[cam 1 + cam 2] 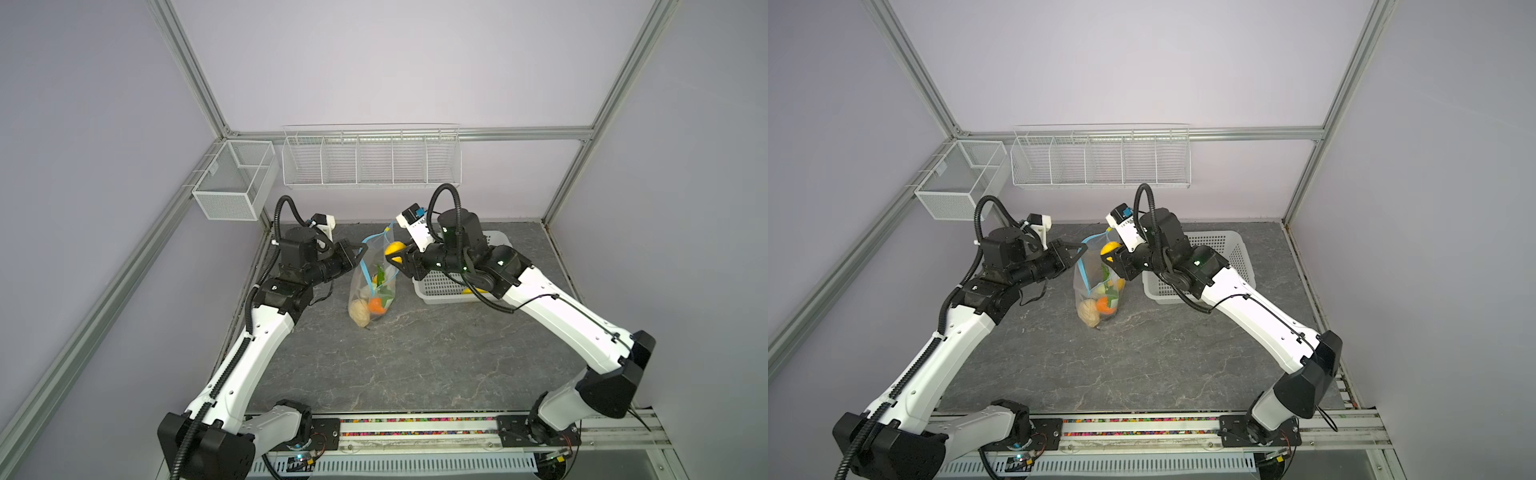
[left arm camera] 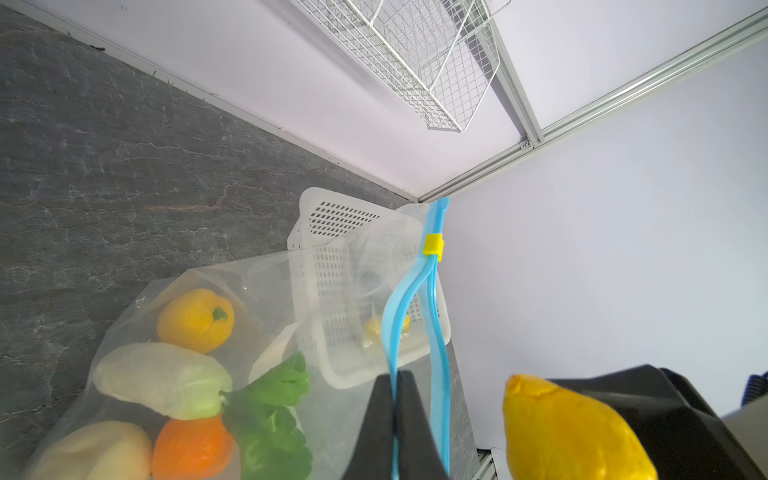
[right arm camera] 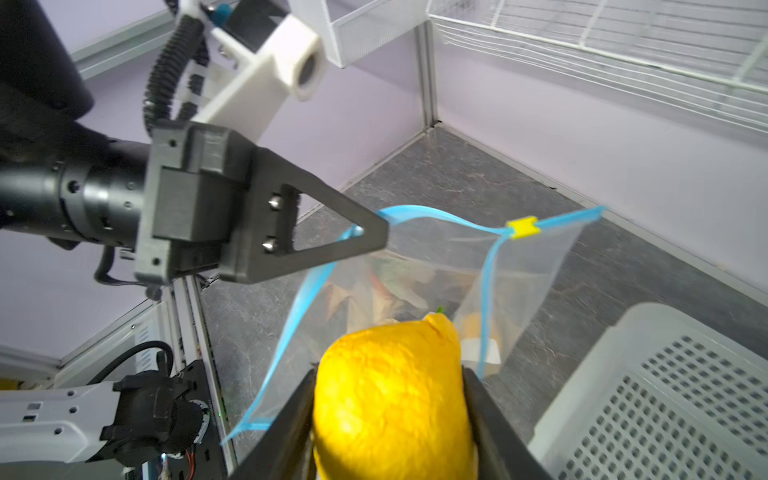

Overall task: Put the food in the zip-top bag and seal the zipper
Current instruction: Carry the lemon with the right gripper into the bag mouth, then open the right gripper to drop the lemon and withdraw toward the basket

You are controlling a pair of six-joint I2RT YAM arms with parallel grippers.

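Veined grey worktop [image 1: 415, 365] carries 1 crinkly clear zip-top bag [image 1: 358, 284]. Left end effector [image 1: 363, 248] pinches its blue zipper [image 2: 437, 220]; right end effector [image 1: 394, 257] clasps 1 dimpled oval lemon [image 3: 390, 395].

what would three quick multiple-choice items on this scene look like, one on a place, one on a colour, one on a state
1. Where is the lemon? A on the table; B in the right gripper; C on the wire shelf.
2. What colour is the slider tab on the zipper? A red; B yellow; C green.
3. What state is the left gripper in? A open above the table; B shut on an orange; C shut on the zipper.

Answers: B, its jaws press the lemon's two sides; B, the tab shows bright yellow on the blue zipper; C, its closed jaws pinch the zipper.
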